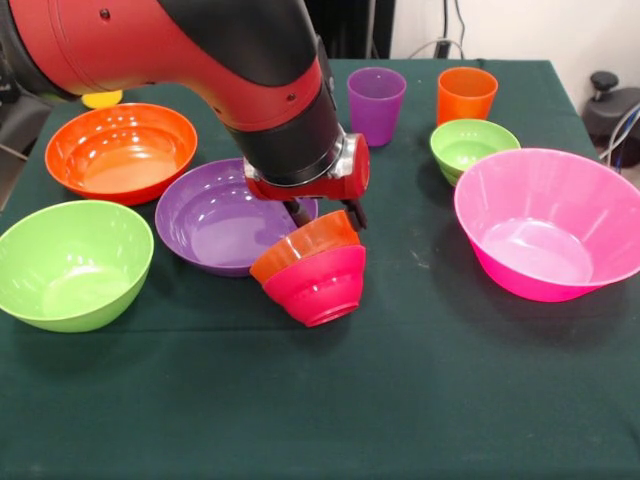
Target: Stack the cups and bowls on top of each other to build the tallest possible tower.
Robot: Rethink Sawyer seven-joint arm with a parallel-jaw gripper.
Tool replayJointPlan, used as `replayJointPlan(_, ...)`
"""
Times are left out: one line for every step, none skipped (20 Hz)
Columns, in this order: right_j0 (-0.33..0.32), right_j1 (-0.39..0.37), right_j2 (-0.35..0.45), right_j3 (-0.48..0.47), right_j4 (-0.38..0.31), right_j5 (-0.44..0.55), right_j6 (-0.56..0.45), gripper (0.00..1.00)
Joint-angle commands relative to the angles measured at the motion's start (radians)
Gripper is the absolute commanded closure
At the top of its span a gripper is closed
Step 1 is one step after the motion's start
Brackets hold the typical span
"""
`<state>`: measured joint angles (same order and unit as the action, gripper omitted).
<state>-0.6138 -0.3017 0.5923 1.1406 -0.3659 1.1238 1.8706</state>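
Gripper grips the rim of the small orange bowl, nested tilted in the red-magenta bowl mid-worktop: tower two high. Remaining: purple bowl just beside, other bowls, cups all unstacked.

front view | across the table — facing the arm | close, slightly raised

Red-black arm bent low, end effector down
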Motion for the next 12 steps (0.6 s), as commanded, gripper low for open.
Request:
replayJointPlan(0.03, 0.05, -0.061, -0.064, 0.004, -0.062, 0.083, 0.0)
replayJointPlan(0.031, 0.05, -0.063, -0.064, 0.005, -0.061, 0.083, 0.0)
replayJointPlan(0.033, 0.048, -0.065, -0.063, 0.006, -0.06, 0.085, 0.0)
replayJointPlan(0.033, 0.046, -0.067, -0.061, 0.008, -0.06, 0.087, 0.0)
replayJointPlan(0.034, 0.047, -0.068, -0.06, 0.009, -0.06, 0.086, 0.0)
replayJointPlan(0.034, 0.047, -0.07, -0.058, 0.01, -0.064, 0.086, 0.0)
replayJointPlan(0.033, 0.048, -0.072, -0.058, 0.011, -0.066, 0.087, 0.0)
replayJointPlan(0.033, 0.048, -0.073, -0.055, 0.013, -0.069, 0.086, 0.0)
replayJointPlan(0.032, 0.046, -0.074, -0.051, 0.016, -0.071, 0.086, 0.0)
replayJointPlan(0.032, 0.043, -0.074, -0.047, 0.018, -0.073, 0.086, 0.0)
replayJointPlan(0.03, 0.039, -0.075, -0.039, 0.02, -0.075, 0.086, 0.0)
replayJointPlan(0.03, 0.036, -0.076, -0.036, 0.021, -0.075, 0.086, 0.0)
